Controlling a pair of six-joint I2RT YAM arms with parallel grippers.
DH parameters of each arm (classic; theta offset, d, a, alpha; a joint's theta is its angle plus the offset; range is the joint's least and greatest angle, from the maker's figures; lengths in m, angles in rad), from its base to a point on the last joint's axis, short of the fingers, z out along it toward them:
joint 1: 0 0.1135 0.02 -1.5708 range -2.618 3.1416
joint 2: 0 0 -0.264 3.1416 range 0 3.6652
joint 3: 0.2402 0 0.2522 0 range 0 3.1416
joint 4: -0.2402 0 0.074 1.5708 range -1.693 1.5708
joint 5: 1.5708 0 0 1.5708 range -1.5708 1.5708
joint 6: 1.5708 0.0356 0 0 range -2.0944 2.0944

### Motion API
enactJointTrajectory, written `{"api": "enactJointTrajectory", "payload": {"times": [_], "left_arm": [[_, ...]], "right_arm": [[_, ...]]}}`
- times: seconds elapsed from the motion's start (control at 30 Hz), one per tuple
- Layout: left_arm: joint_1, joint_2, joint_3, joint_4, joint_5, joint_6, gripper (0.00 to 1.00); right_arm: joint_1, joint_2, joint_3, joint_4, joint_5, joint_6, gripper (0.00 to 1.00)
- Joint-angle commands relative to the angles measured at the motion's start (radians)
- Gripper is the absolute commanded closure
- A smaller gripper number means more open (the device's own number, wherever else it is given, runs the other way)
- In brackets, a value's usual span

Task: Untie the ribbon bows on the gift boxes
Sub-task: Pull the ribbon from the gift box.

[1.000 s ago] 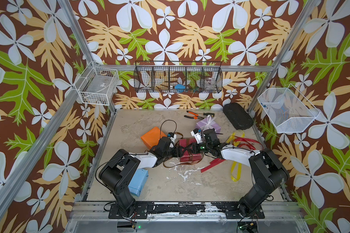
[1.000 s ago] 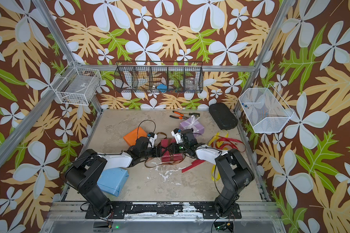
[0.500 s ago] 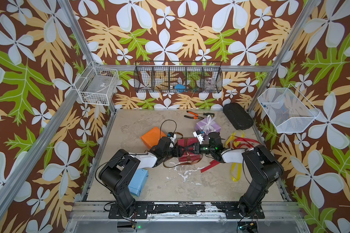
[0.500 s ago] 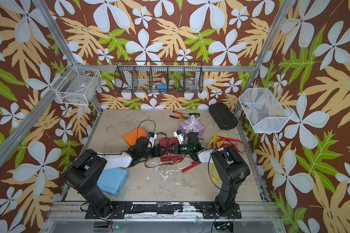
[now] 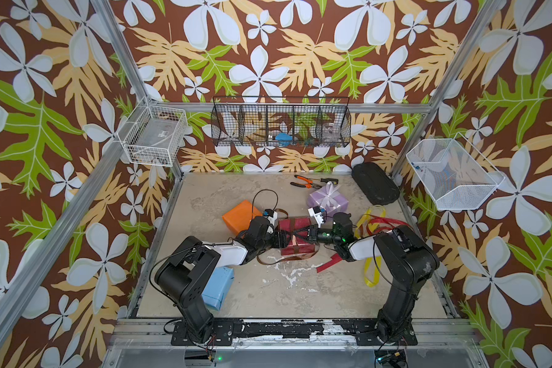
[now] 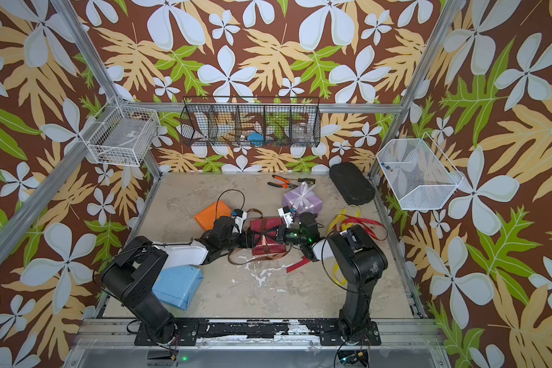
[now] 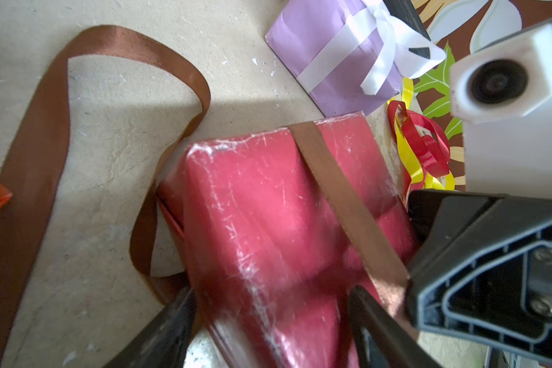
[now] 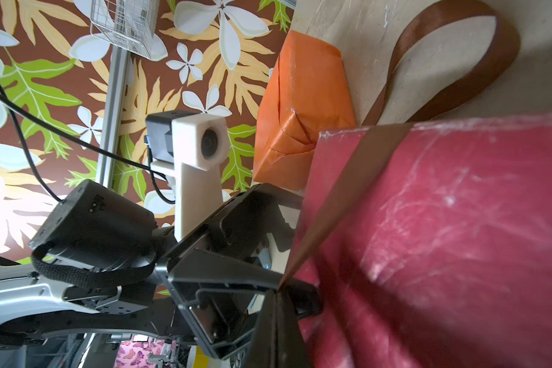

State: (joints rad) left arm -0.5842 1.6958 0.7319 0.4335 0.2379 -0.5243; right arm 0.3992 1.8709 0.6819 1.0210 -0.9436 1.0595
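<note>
Top views: orange box (image 5: 241, 215) and light blue box (image 5: 217, 286) are bare. Yellow ribbon (image 5: 372, 270) and red ribbon (image 5: 329, 263) lie loose on the floor near the right arm, so I'd count two as done. Lilac box (image 5: 327, 202) sits at the back, white bow (image 5: 329, 190) tied and untouched. Dark red box (image 5: 295, 237) is mid-table, with left gripper (image 5: 276, 239) and right gripper (image 5: 313, 235) at it from opposite sides.

Left wrist: left gripper's jaws are spread wide astride the near end of the dark red box, fingers (image 7: 176, 318) against its sides. Reads as a hold. Brown ribbon (image 7: 341, 197) has one band across the box top and the rest in a slack loop on the floor beside it. No bow visible.

Right wrist: right gripper (image 8: 278, 293) is pinched tight on the brown ribbon, strand taut from the tips up to the box edge.

Remaining: pull the brown band clear, then undo the white bow. A bit over halfway, my guess.
</note>
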Motion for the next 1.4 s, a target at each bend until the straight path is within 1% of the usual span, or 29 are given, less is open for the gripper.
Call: {"api": "enactJointTrajectory", "payload": {"times": [0.0,0.17,0.3,0.73,0.83,1.1,1.37], "left_arm": [[-0.002,0.006,-0.009,-0.128,0.003,0.028,0.23],[-0.002,0.008,-0.011,-0.13,-0.002,0.031,0.23],[-0.002,0.015,-0.004,-0.136,0.0,0.034,0.23],[-0.002,0.003,0.015,-0.153,0.011,0.032,0.22],[-0.002,0.0,0.018,-0.154,0.014,0.033,0.23],[-0.002,0.002,0.023,-0.159,0.02,0.031,0.23],[-0.002,0.002,0.021,-0.159,0.027,0.028,0.23]], "right_arm": [[-0.003,-0.001,0.0,0.194,-0.022,0.082,1.0],[-0.017,-0.044,-0.004,0.2,-0.012,0.092,1.0],[-0.016,-0.088,0.009,0.197,-0.028,0.104,1.0],[-0.017,-0.155,0.066,0.194,-0.06,0.163,1.0],[-0.016,-0.193,0.093,0.138,-0.06,0.137,1.0],[-0.017,-0.306,0.195,-0.152,-0.038,-0.024,1.0],[-0.017,-0.353,0.266,-0.222,-0.034,-0.043,1.0]]}}
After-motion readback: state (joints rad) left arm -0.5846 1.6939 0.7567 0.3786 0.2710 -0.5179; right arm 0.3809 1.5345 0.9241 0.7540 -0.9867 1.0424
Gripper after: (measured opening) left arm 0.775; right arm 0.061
